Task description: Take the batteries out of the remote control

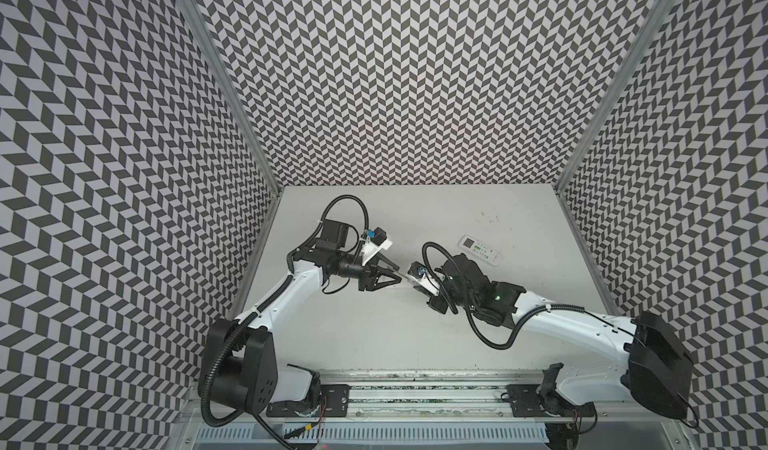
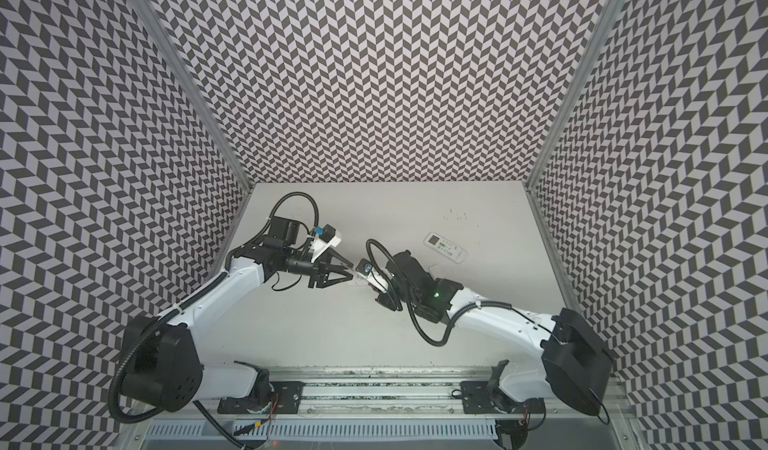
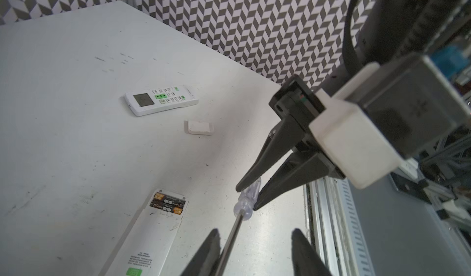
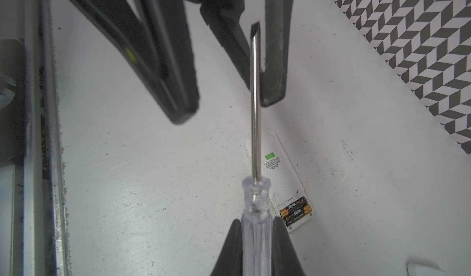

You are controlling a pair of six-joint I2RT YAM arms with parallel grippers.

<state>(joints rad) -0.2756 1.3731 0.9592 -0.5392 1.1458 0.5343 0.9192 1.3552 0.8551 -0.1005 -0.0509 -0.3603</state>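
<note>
- Over on the L side of the table [image 1: 374, 344]: left gripper [image 3: 254, 234] reaches toward the middle. Jaws are spread w/ a gap, screwdriver [image 4: 255, 144] shaft btwn them, close against one finger, not clamped.
- Mid-table: right gripper [image 3: 248, 198] is pressed tight on the screwdriver's clear handle. Tool is held off the surface, tip toward the left gripper.
- Under the two grippers: remote control [image 3: 150, 236] lies flat, back up, green sticker showing, compartment open. Both batteries [image 3: 167, 203] sit side by side in it, gold ends visible.
- Handling, my guess: cells are light, stiff and smooth, so slippery. They sit low in the bay, prob. sprung. Best to lever one end up w/ the blade, then pinch across the barrel. Remote body is light too, likely to skid unless pinned.
- R of that: battery cover [image 3: 200, 127] lies loose, apart from both remotes.
- Far R: slimmer many-button remote [image 1: 481, 251], face up, not the one to empty.
</note>
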